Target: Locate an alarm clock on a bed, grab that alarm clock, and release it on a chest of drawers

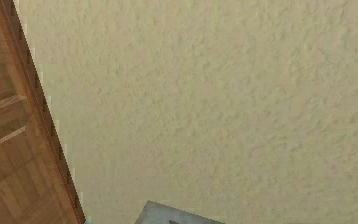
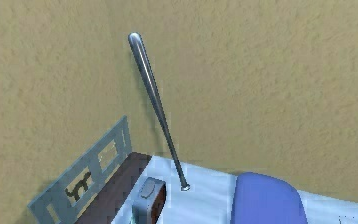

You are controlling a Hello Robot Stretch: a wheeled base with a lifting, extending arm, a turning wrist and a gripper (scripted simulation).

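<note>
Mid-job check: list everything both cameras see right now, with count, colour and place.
wall: one, beige, behind everything in both views
wooden panel: one, brown, forward view's left edge
grey-blue corner: one, forward view's bottom edge
bed: one, pale blue sheet, arm side view's bottom
pillow: one, blue, on the bed, bottom right
cut-out panel: one, grey-blue, at the bed's left end
bat: one, silver-grey, leaning on the wall, lower end on the bed
small box: one, grey, at the sheet's left edge near the bat's lower end; too small to name
</note>
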